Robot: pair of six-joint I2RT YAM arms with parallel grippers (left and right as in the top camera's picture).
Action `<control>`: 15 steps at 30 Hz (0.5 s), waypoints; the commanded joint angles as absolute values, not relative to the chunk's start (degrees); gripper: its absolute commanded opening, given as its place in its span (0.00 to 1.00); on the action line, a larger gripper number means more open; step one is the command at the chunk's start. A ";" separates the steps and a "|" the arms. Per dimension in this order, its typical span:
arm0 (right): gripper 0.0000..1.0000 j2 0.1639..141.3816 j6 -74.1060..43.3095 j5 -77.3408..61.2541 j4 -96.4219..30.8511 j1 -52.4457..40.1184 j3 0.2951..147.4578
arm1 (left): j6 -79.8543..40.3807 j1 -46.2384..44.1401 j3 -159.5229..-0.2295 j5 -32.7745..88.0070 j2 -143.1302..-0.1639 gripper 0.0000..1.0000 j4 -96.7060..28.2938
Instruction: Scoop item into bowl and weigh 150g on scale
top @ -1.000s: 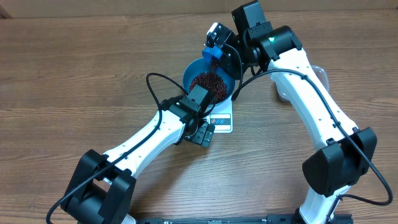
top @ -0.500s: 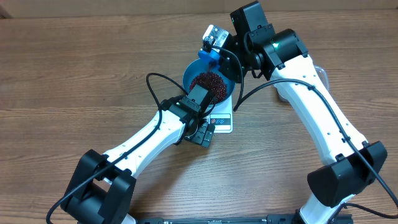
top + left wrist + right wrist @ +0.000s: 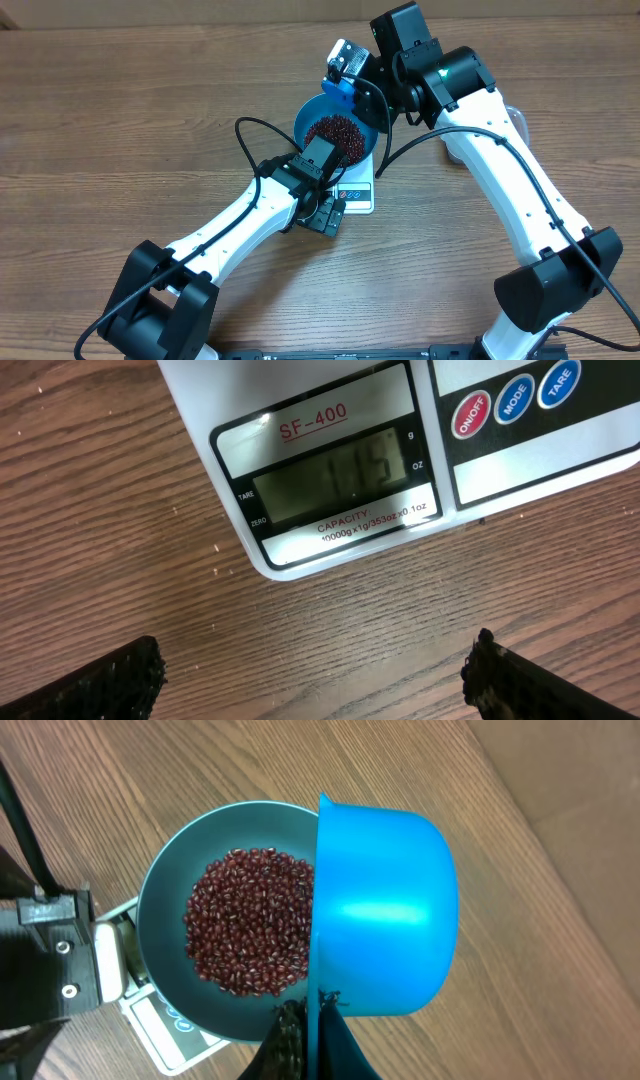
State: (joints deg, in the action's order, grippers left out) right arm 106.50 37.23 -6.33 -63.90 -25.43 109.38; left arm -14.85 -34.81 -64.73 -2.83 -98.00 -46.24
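Note:
The blue bowl (image 3: 312,112) stands on the white scale (image 3: 358,196) and holds a heap of dark red-brown beans (image 3: 335,131). My right gripper (image 3: 349,76) is shut on the handle of a small blue scoop (image 3: 339,89). In the right wrist view the scoop (image 3: 385,910) lies on its side over the bowl's (image 3: 165,895) far rim, mouth toward the beans (image 3: 250,920), its inside hidden. My left gripper (image 3: 315,665) hangs open over bare wood just in front of the scale's display (image 3: 330,478), whose digits are faint.
A clear plastic tub (image 3: 515,120) sits at the back right, mostly hidden by the right arm. The left arm's black cable (image 3: 245,135) loops beside the bowl. The scale's buttons (image 3: 515,398) face the left gripper.
A second ago the scoop was tipped over the bowl. The right gripper has since raised it slightly. Nothing has moved in the last half second. The left arm stayed still.

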 commanded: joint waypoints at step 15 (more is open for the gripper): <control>0.04 104.79 10.31 -18.31 -68.77 -11.92 111.07 | -15.20 -34.92 -64.23 -3.40 -97.01 1.00 -46.26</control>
State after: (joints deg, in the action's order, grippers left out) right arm 106.50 17.76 -12.51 -67.57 -17.45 109.38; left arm -14.85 -34.81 -64.73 -2.83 -98.00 -46.24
